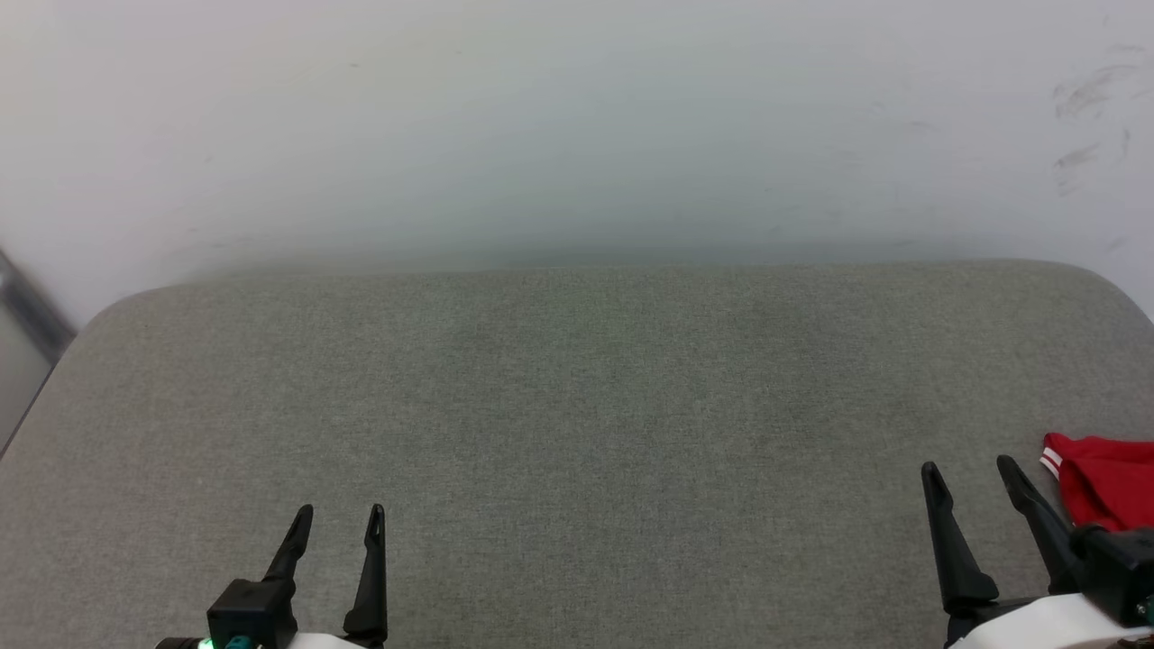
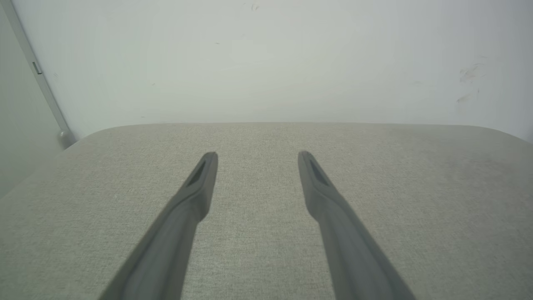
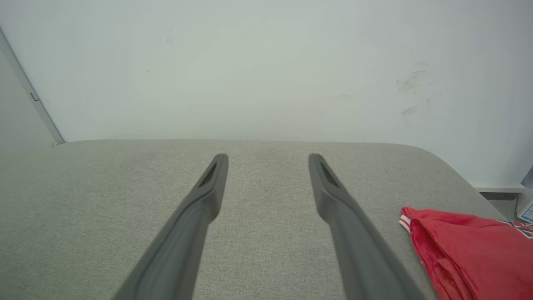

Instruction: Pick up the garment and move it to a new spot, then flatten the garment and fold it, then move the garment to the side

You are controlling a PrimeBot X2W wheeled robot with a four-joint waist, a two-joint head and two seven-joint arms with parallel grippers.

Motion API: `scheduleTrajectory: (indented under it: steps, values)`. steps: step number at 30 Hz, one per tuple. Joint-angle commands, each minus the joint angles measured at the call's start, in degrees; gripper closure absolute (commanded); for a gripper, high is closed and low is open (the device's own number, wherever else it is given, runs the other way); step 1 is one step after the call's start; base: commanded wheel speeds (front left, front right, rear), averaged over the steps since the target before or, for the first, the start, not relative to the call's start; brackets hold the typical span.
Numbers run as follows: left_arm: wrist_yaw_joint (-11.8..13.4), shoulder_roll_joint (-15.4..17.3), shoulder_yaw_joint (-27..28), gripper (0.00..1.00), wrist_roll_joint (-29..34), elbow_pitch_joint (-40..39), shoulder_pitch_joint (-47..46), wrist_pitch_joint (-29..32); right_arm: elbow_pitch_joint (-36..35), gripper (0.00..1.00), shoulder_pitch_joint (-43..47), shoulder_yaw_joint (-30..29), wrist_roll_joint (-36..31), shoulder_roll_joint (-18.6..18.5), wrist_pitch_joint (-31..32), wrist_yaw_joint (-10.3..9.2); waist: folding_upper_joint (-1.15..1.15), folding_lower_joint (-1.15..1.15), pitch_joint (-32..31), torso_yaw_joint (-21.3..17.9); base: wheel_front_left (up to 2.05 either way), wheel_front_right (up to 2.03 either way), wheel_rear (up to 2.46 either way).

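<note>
Left claw (image 1: 341,511), right claw (image 1: 966,464): spread wide, empty.

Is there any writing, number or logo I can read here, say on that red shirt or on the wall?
No text can be read.
On the garment: striped trim and a dark bit cut off at the picture's edge; no number is legible.
On the white object at the far right: blue print, too small to read.
On the wall: scuff marks, no writing.

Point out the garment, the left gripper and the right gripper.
garment (image 3: 466,250), right wrist view, red body cloth.
left gripper (image 1: 342,511), head view, midway between fingertips.
right gripper (image 1: 967,466), head view, midway between fingertips.
</note>
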Motion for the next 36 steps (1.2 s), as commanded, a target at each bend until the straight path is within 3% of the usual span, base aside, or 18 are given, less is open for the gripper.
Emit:
scheduleTrajectory:
  steps: [1, 8, 9, 12, 21, 36]
  values:
    - [-0.32, -0.22, 0.23, 0.0, 0.25, 0.2, 0.19, -0.26, -0.32, 0.0, 0.2, 0.06, -0.42, 0.27, 0.12, -0.02, 0.0, 0.0, 0.01, 0.02, 0.0, 0.0, 0.0]
    - [-0.8, -0.6, 0.61, 0.0, 0.53, 0.64, -0.09, -0.26, 0.02, 0.0, 0.13, -0.12, -0.1, 0.28, 0.45, -0.02, 0.0, 0.0, 0.18, -0.02, 0.0, 0.0, 0.0]
    - [-0.57, -0.43, 0.58, 1.0, 0.34, 0.57, -0.01, -0.01, 0.08, 1.0, -0.02, -0.08, -0.03, 0.03, 0.49, 0.0, 0.0, 0.0, 0.19, -0.02, 0.0, 0.0, 0.0]
    - [-0.58, -0.95, 0.44, 1.0, -0.08, 1.95, 0.44, 0.28, 1.65, 1.0, 0.16, 0.1, 0.35, 0.04, 0.42, 0.01, 0.0, 0.0, 0.21, -0.02, 0.0, 0.0, 0.0]
    - [-2.52, -2.4, 3.1, 1.0, -11.27, 2.94, -1.5, 3.43, 5.63, 1.0, -2.45, 0.29, 13.58, -0.49, -0.08, 0.01, 0.0, 0.0, 0.6, -0.1, 0.0, 0.0, 0.0]
    - [-4.8, -4.11, 6.26, 1.0, -24.28, 3.99, -3.75, 7.16, 10.5, 1.0, -5.59, 0.32, 28.77, -0.96, -0.54, 0.0, 0.0, 0.0, 1.14, -0.21, 0.0, 0.0, 0.0]
